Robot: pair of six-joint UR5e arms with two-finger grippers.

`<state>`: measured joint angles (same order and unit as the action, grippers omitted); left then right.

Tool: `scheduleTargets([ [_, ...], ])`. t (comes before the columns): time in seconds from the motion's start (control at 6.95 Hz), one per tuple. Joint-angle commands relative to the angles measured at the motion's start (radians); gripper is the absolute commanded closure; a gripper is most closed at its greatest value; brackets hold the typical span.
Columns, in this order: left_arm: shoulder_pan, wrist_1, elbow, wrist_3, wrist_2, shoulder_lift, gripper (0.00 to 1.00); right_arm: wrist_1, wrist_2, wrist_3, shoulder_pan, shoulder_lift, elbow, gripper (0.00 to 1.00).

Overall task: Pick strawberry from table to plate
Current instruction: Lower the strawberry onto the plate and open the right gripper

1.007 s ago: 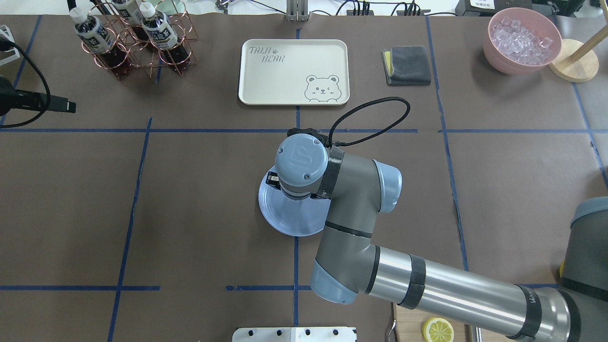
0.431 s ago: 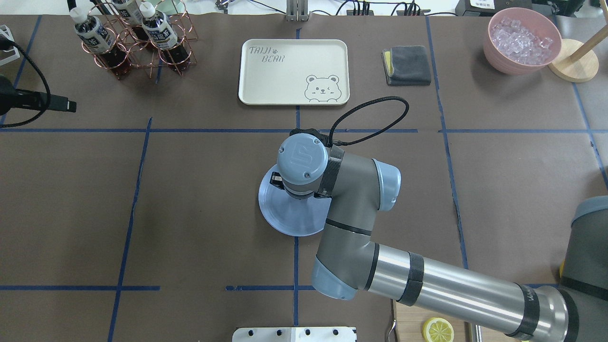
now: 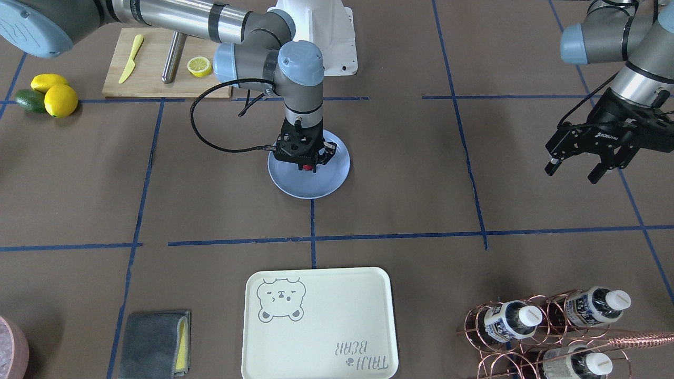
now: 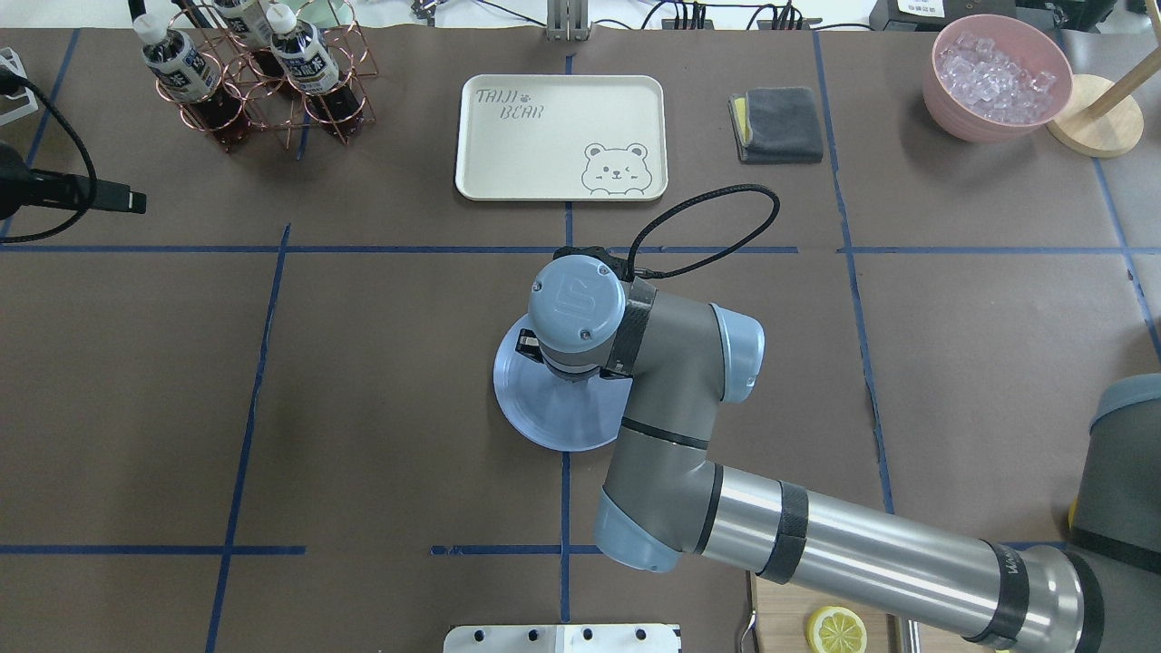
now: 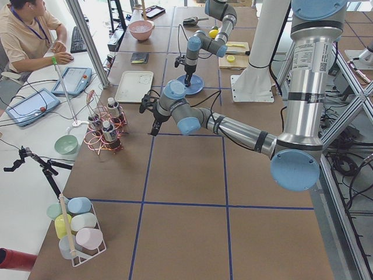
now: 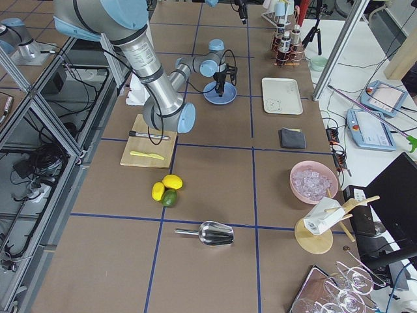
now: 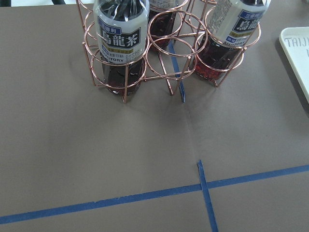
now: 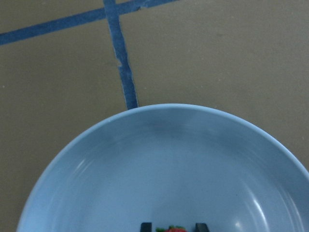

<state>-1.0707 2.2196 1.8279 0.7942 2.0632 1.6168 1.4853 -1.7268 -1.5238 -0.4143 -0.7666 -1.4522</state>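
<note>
1. Front-facing view: the right gripper (image 3: 308, 162) points straight down over the plate (image 3: 310, 187), which lies on the table (image 3: 79, 184). The strawberry (image 3: 308, 168) shows red between its fingertips, low over the plate's middle. Whether the fingers press on it cannot be told here. The left gripper (image 3: 573, 171) hangs well apart from the plate, above the table, with its fingers spread and nothing between them.
2. Overhead view: the right arm's wrist covers its gripper and the berry. Only part of the plate shows around it.
3. Left side view: the far arm stands upright over the plate. The near arm's gripper hovers beside the bottle rack (image 5: 104, 133).
4. Right side view: the gripper reaches down onto the plate. The berry is too small to make out.
5. Left wrist view: the copper wire rack and its bottles stand on the table.
6. Right wrist view: two dark fingertips (image 8: 146, 226) flank the berry inside the plate. Contact cannot be told.
</note>
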Motion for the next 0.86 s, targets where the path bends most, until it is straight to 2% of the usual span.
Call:
scheduleTargets([
  [0.0,0.000,0.000,0.001,0.000,0.000,0.000,0.00,0.000,-0.002,0.001,0.000,0.000,0.003,1.00],
  [0.14,0.000,0.000,0.001,0.000,0.000,0.000,0.00,0.000,-0.001,0.001,0.000,0.000,0.003,0.40],
  [0.29,0.000,0.000,0.001,0.000,0.000,0.000,0.00,0.000,-0.001,0.001,0.002,0.001,0.003,0.23],
  [0.43,0.002,0.000,0.001,0.002,0.000,0.000,0.00,0.001,0.001,-0.001,0.002,0.003,0.004,0.00],
  [0.72,0.002,0.000,0.001,0.003,0.000,0.000,0.00,0.001,-0.007,0.007,-0.007,0.015,-0.010,0.00],
])
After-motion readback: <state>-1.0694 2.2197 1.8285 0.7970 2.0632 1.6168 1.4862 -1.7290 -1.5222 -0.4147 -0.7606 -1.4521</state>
